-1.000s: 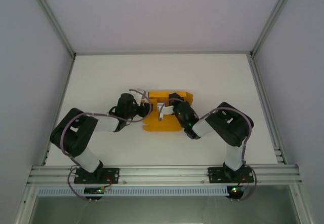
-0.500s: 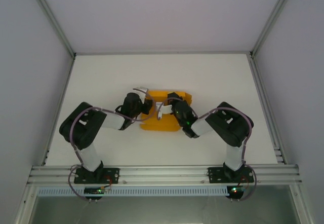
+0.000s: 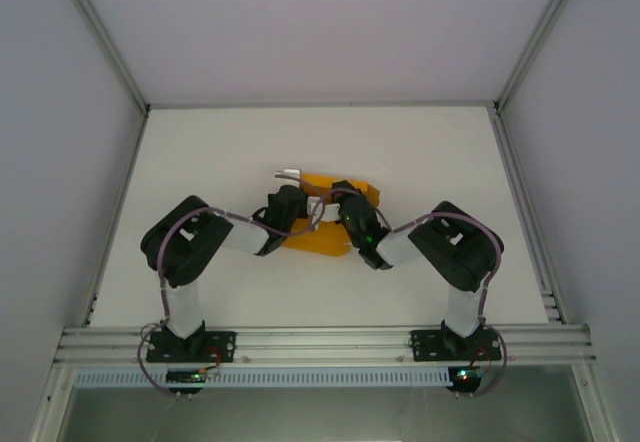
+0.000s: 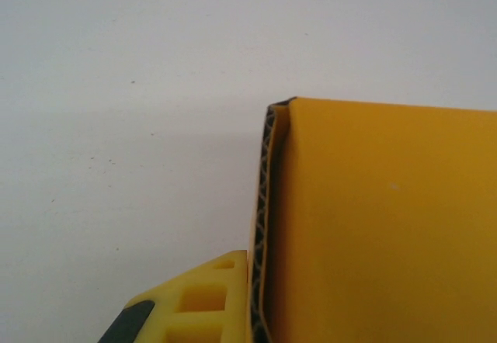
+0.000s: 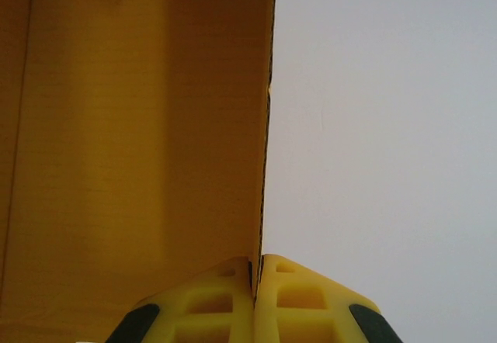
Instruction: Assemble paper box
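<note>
The paper box [image 3: 322, 240] is orange-yellow corrugated card, partly folded up, lying mid-table between both grippers. My left gripper [image 3: 302, 210] is at its left side. In the left wrist view one yellow finger [image 4: 203, 296] presses against a doubled-over wall edge of the paper box [image 4: 373, 219], and the other finger is hidden behind the card; the left gripper [image 4: 260, 277] is shut on that wall. My right gripper [image 3: 342, 207] is at the box's right side. In the right wrist view the right gripper [image 5: 258, 269] is shut on the thin edge of an upright panel of the paper box [image 5: 140, 141].
The white table [image 3: 430, 162] stretches behind and to both sides of the box. Grey walls with metal corner rails [image 3: 100, 32] close it in. An aluminium rail [image 3: 320, 342] carrying the arm bases runs along the near edge.
The left arm has swung right and in toward the box, and its jaws have closed on the left wall. The box looks narrower and more folded. The right gripper has kept its grip.
</note>
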Controlling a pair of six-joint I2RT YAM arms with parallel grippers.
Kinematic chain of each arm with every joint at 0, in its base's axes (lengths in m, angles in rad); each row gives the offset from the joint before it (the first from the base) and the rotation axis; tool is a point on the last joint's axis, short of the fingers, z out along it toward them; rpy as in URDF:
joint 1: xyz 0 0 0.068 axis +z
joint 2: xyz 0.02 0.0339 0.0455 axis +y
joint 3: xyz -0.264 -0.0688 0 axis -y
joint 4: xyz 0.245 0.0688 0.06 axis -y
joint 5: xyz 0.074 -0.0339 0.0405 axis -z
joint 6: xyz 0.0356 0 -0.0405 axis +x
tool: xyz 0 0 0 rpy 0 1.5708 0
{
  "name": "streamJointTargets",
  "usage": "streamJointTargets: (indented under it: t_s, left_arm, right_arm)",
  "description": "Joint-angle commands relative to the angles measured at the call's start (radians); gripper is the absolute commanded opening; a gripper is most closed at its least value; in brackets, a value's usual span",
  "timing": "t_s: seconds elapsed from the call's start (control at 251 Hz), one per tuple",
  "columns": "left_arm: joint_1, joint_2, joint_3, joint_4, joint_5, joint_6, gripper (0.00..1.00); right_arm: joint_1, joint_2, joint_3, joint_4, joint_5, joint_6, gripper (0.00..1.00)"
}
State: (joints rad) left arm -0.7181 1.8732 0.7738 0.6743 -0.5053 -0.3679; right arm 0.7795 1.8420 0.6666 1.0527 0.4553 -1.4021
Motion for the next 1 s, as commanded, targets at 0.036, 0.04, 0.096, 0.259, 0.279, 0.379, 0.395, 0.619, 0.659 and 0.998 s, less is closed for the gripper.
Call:
streamJointTargets:
  t_s: [0.036,0.04,0.096,0.259,0.279,0.379,0.395,0.619,0.659,0.998]
  left_arm:
    - [0.053,0.058,0.018,-0.192,-0.310,-0.124,0.00]
    - [0.054,0.058,0.018,-0.193,-0.310,-0.124,0.00]
    - [0.053,0.053,0.014,-0.194,-0.290,-0.121,0.00]
    - [0.055,-0.012,-0.039,-0.106,-0.125,-0.058,0.21]
    - [0.055,-0.022,-0.047,-0.096,-0.107,-0.055,0.24]
    - [0.054,-0.074,-0.085,-0.047,-0.019,-0.030,0.31]
    - [0.055,-0.081,-0.090,-0.042,-0.009,-0.029,0.32]
    - [0.052,-0.148,-0.119,0.006,0.058,-0.021,0.36]
    - [0.051,-0.154,-0.120,0.014,0.066,-0.017,0.37]
    - [0.049,-0.153,-0.094,0.001,0.042,-0.030,0.40]
  right_arm:
    - [0.022,-0.011,-0.036,-0.187,-0.045,0.040,0.00]
    - [0.022,-0.013,-0.035,-0.187,-0.044,0.040,0.00]
    - [0.021,-0.015,-0.033,-0.202,-0.045,0.046,0.00]
    - [0.019,-0.019,-0.030,-0.212,-0.048,0.048,0.00]
    - [0.020,-0.020,-0.028,-0.212,-0.048,0.048,0.00]
    - [0.019,-0.020,-0.026,-0.215,-0.048,0.050,0.00]
    - [0.020,-0.018,-0.026,-0.215,-0.048,0.051,0.00]
    - [0.021,-0.010,-0.018,-0.214,-0.043,0.053,0.00]
    - [0.020,-0.010,-0.017,-0.216,-0.042,0.054,0.00]
    - [0.023,-0.010,-0.013,-0.231,-0.035,0.063,0.00]
